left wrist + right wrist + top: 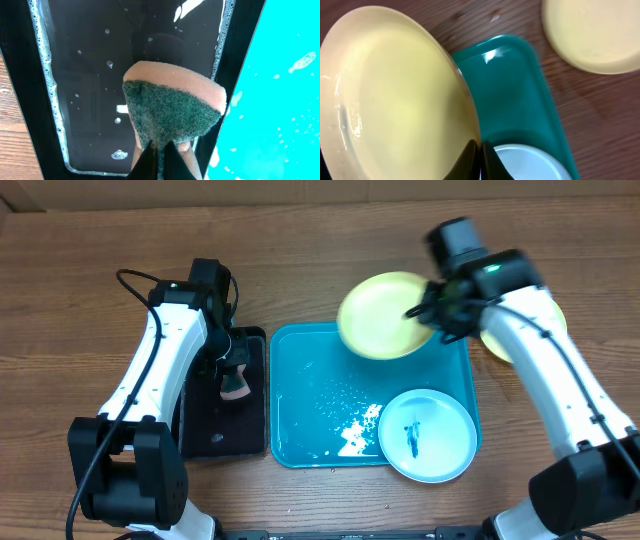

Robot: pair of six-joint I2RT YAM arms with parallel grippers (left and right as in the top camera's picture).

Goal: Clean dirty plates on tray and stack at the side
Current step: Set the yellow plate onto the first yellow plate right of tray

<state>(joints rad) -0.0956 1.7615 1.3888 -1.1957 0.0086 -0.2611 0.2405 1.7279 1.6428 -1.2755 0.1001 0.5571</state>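
Observation:
My right gripper point(432, 315) is shut on the rim of a pale yellow-green plate point(382, 315) and holds it tilted above the far right corner of the teal tray point(310, 390); in the right wrist view the plate point(390, 95) fills the left side by the jaws point(480, 150). A light blue plate point(428, 434) with a dark smear lies at the tray's near right. A second yellow-green plate point(498, 340) lies on the table right of the tray, partly hidden by my arm. My left gripper point(159, 150) is shut on an orange and green sponge point(172, 107) over the black tray point(90, 75).
The black tray point(205, 430) holds soapy water, left of the teal tray. White suds point(355, 430) lie on the teal tray's floor. Wooden table all around.

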